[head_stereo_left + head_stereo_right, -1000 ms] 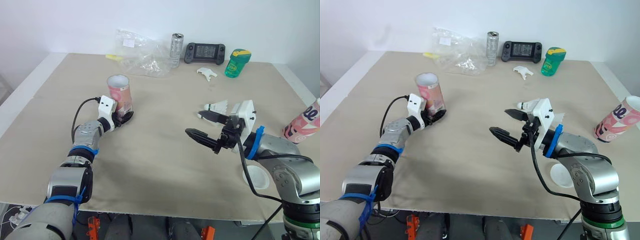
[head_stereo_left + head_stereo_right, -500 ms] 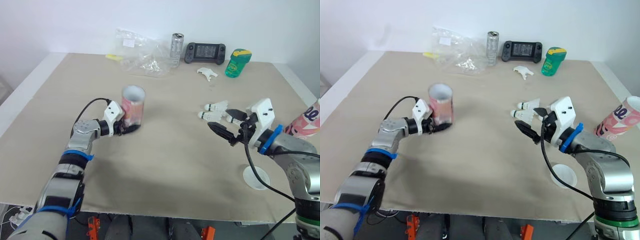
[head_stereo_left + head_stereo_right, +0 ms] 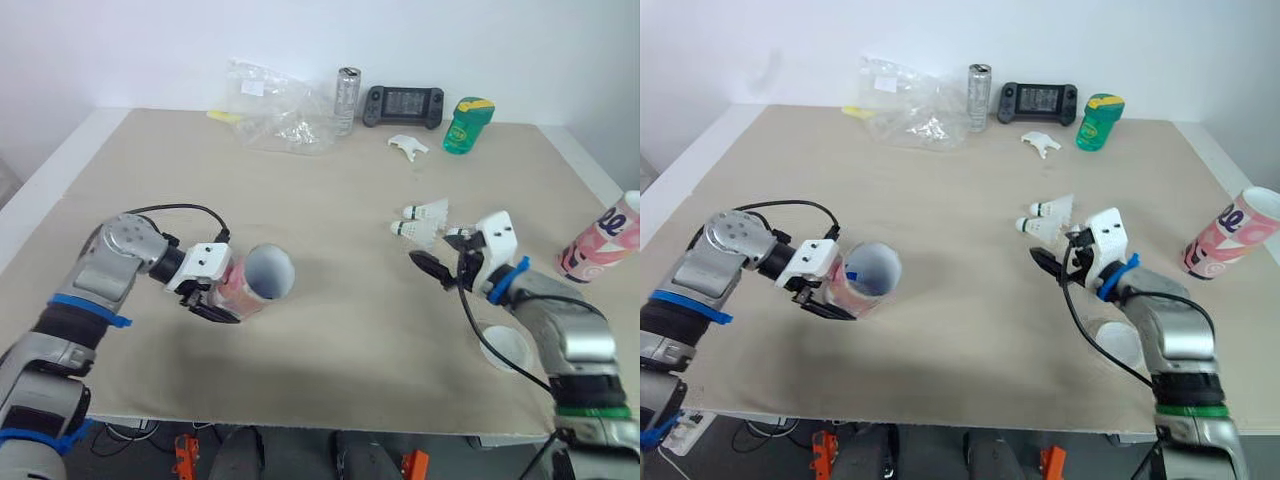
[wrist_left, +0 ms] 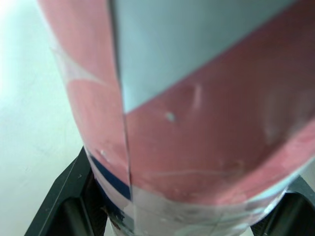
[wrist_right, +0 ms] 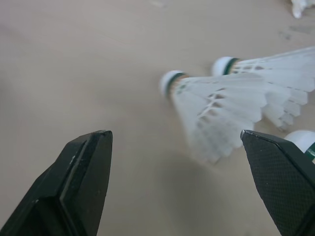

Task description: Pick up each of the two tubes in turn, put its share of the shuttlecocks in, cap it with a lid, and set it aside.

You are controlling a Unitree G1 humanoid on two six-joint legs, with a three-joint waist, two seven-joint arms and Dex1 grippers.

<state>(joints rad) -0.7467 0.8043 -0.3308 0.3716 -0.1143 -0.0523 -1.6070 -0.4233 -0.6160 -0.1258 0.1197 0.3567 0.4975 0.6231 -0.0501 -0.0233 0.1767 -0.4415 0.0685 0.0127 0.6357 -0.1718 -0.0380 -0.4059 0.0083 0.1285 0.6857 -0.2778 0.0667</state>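
Nearest the front edge of the table, toward its right corner, a white lid [image 3: 505, 350] lies flat. Further in on the left side, the left hand [image 3: 228, 295] is clamped around a pink tube [image 3: 255, 283], which is tipped over so its open mouth faces the right edge. Across from it the right hand [image 3: 442, 252] is spread wide, holding nothing, just beside the shuttlecocks [image 3: 425, 220] lying together with their cork ends toward the left edge. A second pink tube [image 3: 600, 240] sits at the right edge. Along the far edge are a clear plastic bag [image 3: 275, 115], a can [image 3: 347, 98], a game controller [image 3: 402, 105] and a green bottle [image 3: 462, 125]
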